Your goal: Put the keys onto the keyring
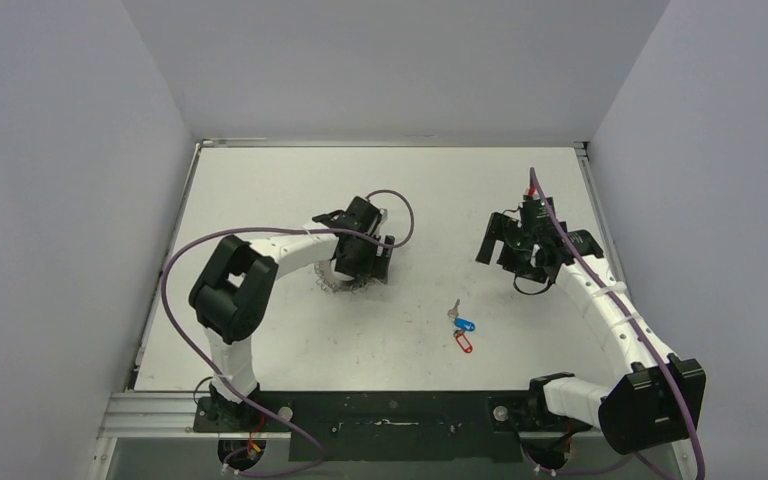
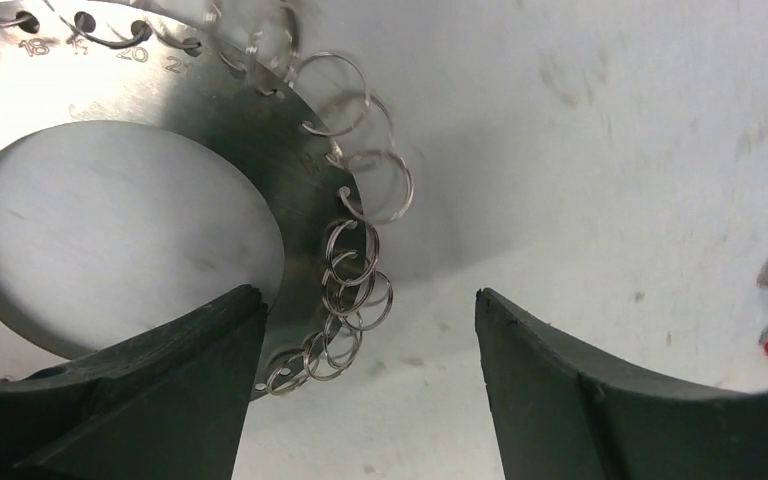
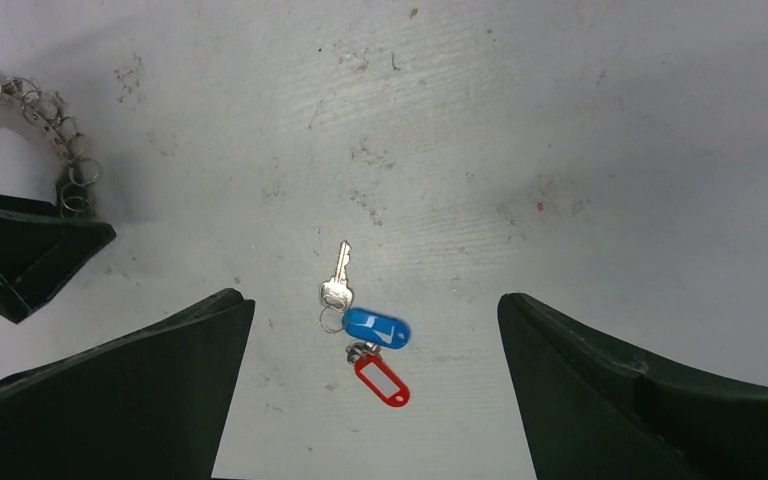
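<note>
Overhead, wrist close-ups; keys (image 3: 365,335) shared

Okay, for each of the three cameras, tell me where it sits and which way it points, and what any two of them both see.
Top external: above and behind the bases, looking down on the table; shows the left arm, the right arm, the left gripper and the right gripper.
Left wrist: on the left arm, looking down past the left fingers at the keyring.
Right wrist: on the right arm, looking down between the right fingers at the keys.
Shared: both wrist views catch the keys and the keyring.
</note>
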Tool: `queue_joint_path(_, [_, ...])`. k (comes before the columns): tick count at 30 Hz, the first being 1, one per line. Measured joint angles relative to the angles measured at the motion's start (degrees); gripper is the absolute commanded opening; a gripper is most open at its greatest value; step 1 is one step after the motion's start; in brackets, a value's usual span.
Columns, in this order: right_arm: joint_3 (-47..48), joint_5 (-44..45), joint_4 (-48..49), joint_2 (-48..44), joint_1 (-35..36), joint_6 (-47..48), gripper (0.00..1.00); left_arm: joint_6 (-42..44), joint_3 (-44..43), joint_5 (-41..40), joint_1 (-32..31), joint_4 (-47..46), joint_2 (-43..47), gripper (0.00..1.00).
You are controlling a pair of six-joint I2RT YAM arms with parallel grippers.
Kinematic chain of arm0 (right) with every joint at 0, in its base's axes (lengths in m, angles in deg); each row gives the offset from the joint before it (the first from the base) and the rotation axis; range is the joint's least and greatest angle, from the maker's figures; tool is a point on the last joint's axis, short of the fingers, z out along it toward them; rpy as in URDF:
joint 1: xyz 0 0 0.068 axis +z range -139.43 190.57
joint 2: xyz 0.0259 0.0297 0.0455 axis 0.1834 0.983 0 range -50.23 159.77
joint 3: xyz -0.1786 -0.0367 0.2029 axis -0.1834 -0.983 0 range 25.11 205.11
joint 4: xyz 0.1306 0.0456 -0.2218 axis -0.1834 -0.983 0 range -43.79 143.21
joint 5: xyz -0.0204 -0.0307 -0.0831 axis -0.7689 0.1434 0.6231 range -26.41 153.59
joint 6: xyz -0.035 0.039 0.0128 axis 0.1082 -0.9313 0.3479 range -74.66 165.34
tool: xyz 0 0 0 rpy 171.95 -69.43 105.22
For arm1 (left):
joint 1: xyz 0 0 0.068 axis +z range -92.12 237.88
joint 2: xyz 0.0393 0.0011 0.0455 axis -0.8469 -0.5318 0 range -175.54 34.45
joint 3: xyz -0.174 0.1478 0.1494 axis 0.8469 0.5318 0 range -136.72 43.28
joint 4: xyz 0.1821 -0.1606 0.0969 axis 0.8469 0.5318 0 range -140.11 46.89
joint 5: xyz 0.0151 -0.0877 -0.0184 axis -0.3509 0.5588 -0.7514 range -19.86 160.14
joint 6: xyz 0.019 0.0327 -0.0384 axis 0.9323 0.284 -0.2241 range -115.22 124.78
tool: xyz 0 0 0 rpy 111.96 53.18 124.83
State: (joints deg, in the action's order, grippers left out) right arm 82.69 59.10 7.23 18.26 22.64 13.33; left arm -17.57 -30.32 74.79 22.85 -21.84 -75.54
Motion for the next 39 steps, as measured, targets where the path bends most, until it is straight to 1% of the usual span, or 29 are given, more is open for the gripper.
queue_joint_path(4, [-1.05, -2.60, 0.20, 0.02, 0.00, 0.00, 1.00, -1.44, 5.49, 0.11, -5.33, 0.07, 4.39, 0.75])
queue_joint_path(7, [-1.40, -4.61, 0.61, 0.59, 0.15, 0.00, 1.00, -3.08, 8.11, 1.11, -9.35, 1.68, 7.15, 0.79])
queue_joint_path(9, [-1.42, -5.79, 1.33, 1.44, 0.52, 0.00, 1.00, -4.39, 8.72, 1.66, -10.03, 2.69, 9.05, 0.83])
queue_joint_path(12, [-1.42, -7.76, 2.95, 3.80, 1.57, -0.02, 1.00, -7.10, 8.79, 1.81, -8.92, 3.15, 14.05, 0.85])
queue_joint_path(15, [-1.42, -9.62, 4.94, 7.19, 4.17, -0.09, 0.96, -10.45, 9.22, 2.40, -5.99, 2.40, 20.59, 0.83])
queue_joint_path(17, [-1.11, -10.86, 6.21, 10.34, 6.58, -0.17, 0.94, -13.51, 11.43, 3.54, -2.38, 0.90, 25.77, 0.82])
queue_joint_path(19, [0.17, -12.11, 7.06, 14.58, 9.40, -0.20, 0.91, -16.74, 15.67, 4.83, 2.69, -0.22, 30.97, 0.80])
queue_joint_path(21, [1.90, -13.20, 7.96, 18.71, 11.78, -0.20, 0.87, -19.80, 21.07, 5.95, 7.89, -0.57, 35.30, 0.74])
queue_joint_path(26, [7.39, -15.82, 11.08, 28.87, 17.03, -0.22, 0.77, -25.90, 34.49, 10.36, 18.38, 0.52, 42.01, 0.73])
queue_joint_path(29, [9.81, -17.59, 13.05, 33.31, 19.06, -0.42, 0.69, -27.41, 38.27, 13.57, 22.34, 0.44, 42.84, 0.73])
queue_joint_path(31, [11.39, -18.91, 14.10, 36.41, 20.26, -0.66, 0.63, -28.17, 39.71, 16.20, 23.78, -0.87, 42.07, 0.73])
queue_joint_path(35, [13.60, -20.68, 15.32, 40.63, 21.90, -1.11, 0.53, -28.35, 40.28, 20.46, 24.33, -5.11, 36.37, 0.70])
queue_joint_path(37, [13.79, -21.05, 15.65, 41.20, 22.45, -1.36, 0.50, -28.20, 40.28, 21.55, 24.33, -6.73, 33.68, 0.68])
queue_joint_path(39, [13.79, -21.57, 15.67, 41.29, 22.60, -1.66, 0.43, -27.78, 40.24, 22.12, 24.30, -8.04, 31.32, 0.67])
